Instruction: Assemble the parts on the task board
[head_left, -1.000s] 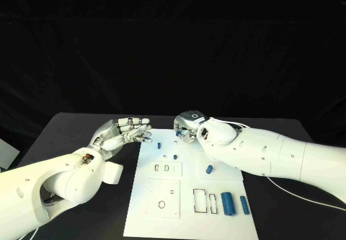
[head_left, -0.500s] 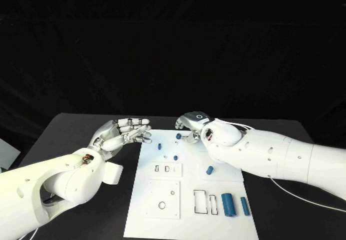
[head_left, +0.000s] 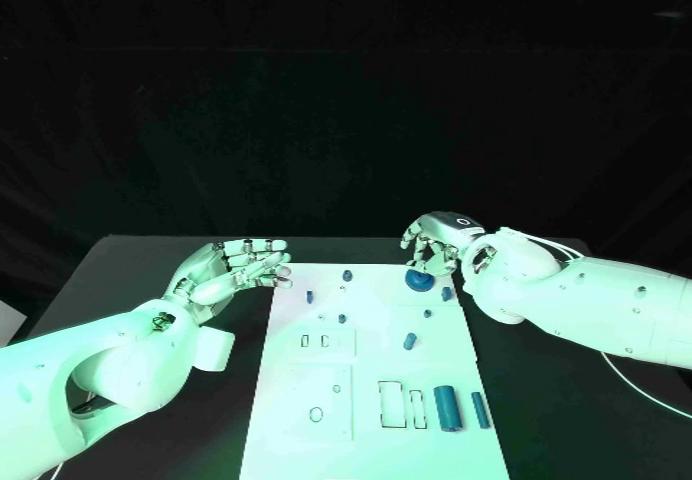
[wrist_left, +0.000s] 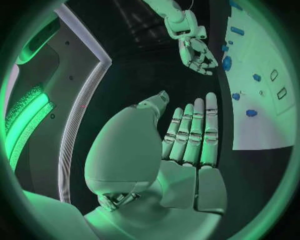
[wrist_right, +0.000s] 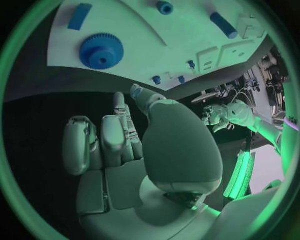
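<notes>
My right hand (head_left: 440, 250) has shifted aside and let go, fingers apart, baring the blue gear (head_left: 420, 282) on the task board (head_left: 289, 440); my left hand (head_left: 238, 268) hangs empty.

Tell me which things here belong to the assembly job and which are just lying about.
For the job:
- task board
- blue gear, by the right hand
- two blue cylinders
- small blue pegs
- left hand, holding nothing

Lying about:
- nothing on the black table, off the board
</notes>
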